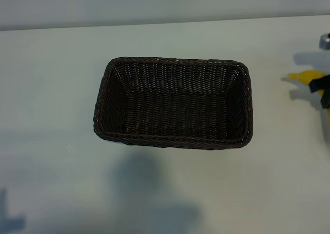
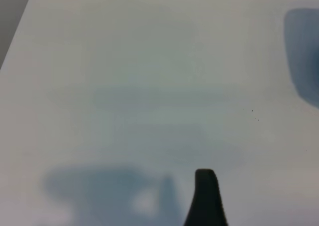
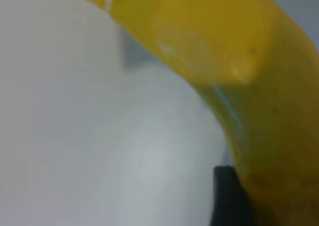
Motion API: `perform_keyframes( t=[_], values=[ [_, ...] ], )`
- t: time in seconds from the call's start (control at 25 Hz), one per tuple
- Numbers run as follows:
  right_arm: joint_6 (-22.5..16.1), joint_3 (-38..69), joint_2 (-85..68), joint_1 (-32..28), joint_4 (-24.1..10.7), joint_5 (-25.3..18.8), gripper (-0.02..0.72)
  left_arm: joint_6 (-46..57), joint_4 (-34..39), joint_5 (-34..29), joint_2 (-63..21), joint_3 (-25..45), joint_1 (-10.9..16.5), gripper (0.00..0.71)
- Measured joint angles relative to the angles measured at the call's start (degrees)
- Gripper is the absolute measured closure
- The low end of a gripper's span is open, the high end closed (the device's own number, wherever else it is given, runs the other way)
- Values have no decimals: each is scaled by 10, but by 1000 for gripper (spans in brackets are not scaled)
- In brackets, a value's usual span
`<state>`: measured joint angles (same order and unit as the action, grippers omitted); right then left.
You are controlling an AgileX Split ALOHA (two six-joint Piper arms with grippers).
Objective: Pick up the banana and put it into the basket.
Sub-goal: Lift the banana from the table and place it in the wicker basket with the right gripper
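Exterior view: the dark wicker basket is seen on the white table; well apart, at the right edge, the yellow banana is flanked by the right gripper, its grip unclear; the left gripper is parked, jaws apart.

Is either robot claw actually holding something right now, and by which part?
The right gripper is at the curved yellow banana, near its middle, but a firm hold cannot be told. The left gripper holds nothing.

Basket open-topped, bare table around (rim only obstacle).
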<state>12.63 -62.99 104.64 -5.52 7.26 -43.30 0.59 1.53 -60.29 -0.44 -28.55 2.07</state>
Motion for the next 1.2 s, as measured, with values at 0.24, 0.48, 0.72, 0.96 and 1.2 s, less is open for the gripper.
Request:
perform_keyframes(
  t=[0.24,0.48,0.72,0.96,1.2],
  values=[
    [-4,-78,-57,25,3,-123,280,0,0,0,0,0,0,137],
    [-22,-120,-60,104,0,-150,280,0,0,0,0,0,0,137],
    [-49,-149,-60,203,-7,-157,280,0,0,0,0,0,0,137],
    [3,-189,-60,338,-6,-106,280,0,0,0,0,0,0,137],
    [118,-192,-49,442,-10,-29,280,0,0,0,0,1,0,137]
  ],
)
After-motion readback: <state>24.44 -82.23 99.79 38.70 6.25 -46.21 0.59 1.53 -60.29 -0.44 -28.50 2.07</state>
